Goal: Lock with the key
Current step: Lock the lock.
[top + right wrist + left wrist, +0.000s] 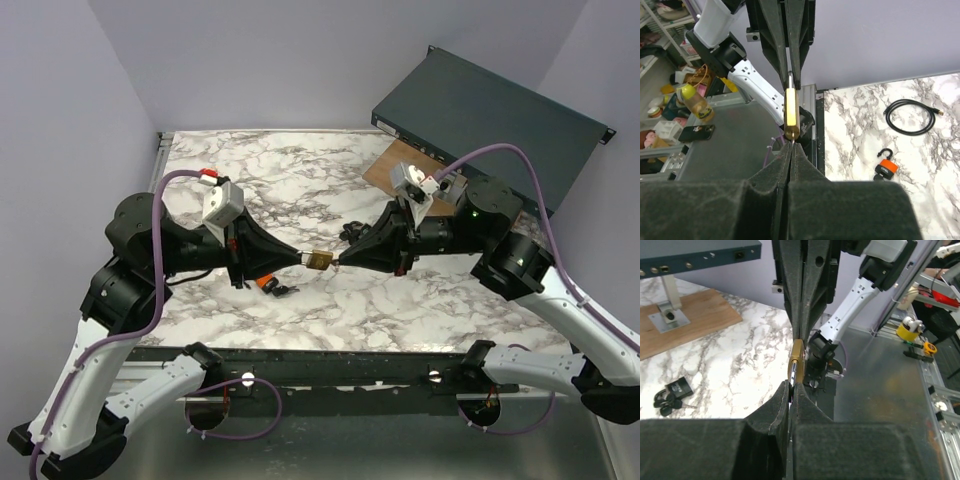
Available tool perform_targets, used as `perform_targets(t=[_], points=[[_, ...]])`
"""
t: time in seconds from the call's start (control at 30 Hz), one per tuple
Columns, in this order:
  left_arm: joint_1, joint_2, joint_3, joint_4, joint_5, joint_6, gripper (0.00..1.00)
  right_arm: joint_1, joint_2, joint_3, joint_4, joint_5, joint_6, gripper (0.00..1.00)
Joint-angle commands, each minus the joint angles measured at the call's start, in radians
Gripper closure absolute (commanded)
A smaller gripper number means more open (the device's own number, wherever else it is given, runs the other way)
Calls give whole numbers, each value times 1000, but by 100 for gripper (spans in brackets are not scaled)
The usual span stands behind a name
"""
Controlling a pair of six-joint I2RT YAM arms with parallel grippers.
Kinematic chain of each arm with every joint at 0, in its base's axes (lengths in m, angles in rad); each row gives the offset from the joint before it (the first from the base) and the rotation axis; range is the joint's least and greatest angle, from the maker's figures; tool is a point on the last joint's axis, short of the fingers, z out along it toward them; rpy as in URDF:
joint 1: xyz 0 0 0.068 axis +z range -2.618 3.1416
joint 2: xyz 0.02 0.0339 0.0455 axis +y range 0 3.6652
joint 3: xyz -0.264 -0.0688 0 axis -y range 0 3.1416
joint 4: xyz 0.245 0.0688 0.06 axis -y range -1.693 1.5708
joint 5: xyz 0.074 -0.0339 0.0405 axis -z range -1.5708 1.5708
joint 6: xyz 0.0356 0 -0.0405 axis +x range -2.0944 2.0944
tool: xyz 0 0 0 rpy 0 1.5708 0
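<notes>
- The padlock (319,260) is held in the air between the two grippers, above the marble table (300,170).
- Its steel shackle end is pinched by the closed left gripper (300,257), so the brass body lies just beyond those fingertips.
- The right gripper (338,262) is closed at the opposite end of the body. Only a thin sliver is seen between its pads, and this is judged to be the key.
- The step is judged to be the turn of the key. The shackle should be pressed fully home first, and the right wrist rolled about the key's own axis while the left grip is kept firm, so that nothing is bent or pulled out.
- Below the left gripper, an orange padlock (268,285) lies on the table.
- Just behind the right gripper, a black padlock (675,390) with keys is seen.
- A coiled cable (910,116) lies further off.
- Beyond the right arm, a wooden board (385,165) and a dark box (490,110) are set against lilac walls.
</notes>
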Motion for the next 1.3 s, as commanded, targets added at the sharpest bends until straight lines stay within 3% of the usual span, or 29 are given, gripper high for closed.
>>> perform_targets(t=[0.0,0.23,0.27,0.37,0.43,0.87,1.1,1.27], points=[[23,-34,-2,70,-97,-10,100,-3,-41,4,-50,44,-22,99],[31,-23,-2,81,-69,-25,100,-3,-57,-3,-58,89,-28,99],[32,-22,-2,82,-61,-27,100,-2,-55,-1,-54,104,-25,95],[34,-17,-2,82,-35,-30,100,-3,-61,-8,-15,131,-20,48],[32,-15,-2,83,-25,-33,100,-3,-60,-15,21,130,-11,35],[33,4,4,104,22,-58,100,-3,27,8,73,118,-4,37],[33,5,3,106,14,-58,100,-3,42,11,75,79,8,54],[33,7,5,107,11,-58,100,-3,52,8,67,44,12,55]])
